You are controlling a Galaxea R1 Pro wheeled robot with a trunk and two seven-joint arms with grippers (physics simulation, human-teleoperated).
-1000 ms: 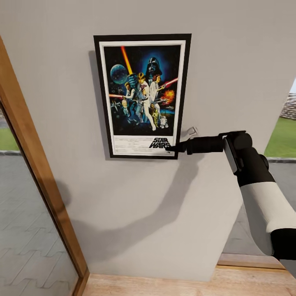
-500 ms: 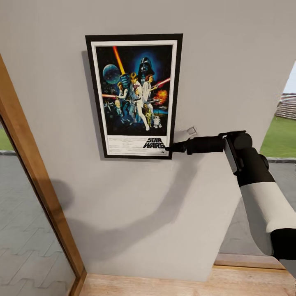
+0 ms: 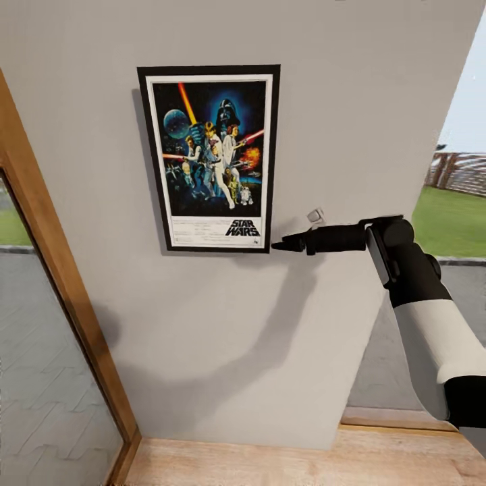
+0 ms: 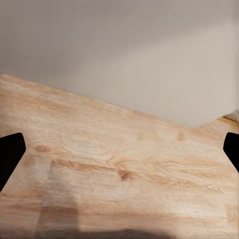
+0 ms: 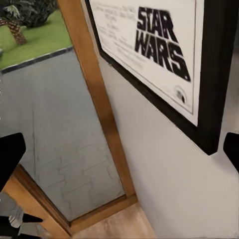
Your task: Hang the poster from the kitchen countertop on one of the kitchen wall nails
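Observation:
The Star Wars poster [image 3: 209,158] hangs flat and upright on the grey wall [image 3: 223,337], in its thin black frame. My right gripper [image 3: 287,241] is level with the poster's lower right corner, just to the right of it and apart from it. In the right wrist view the poster [image 5: 149,45] lies ahead and the right gripper [image 5: 119,152] is open, its fingertips [image 5: 10,154] wide apart with nothing between them. My left gripper [image 4: 119,152] is open too, pointing at the wooden floor [image 4: 124,164]. The kitchen countertop is out of view.
A wooden door frame [image 3: 61,270] with glass runs down the wall's left side, with grey paving outside. The wall ends at the right, where grass and a fence [image 3: 452,202] show. Light wooden floor [image 3: 270,466] runs along the wall's foot.
The whole picture has shifted, so the camera moved. My right gripper's tip lay over the poster's lower right corner; now it stands off to the right of it. The poster stays on the wall.

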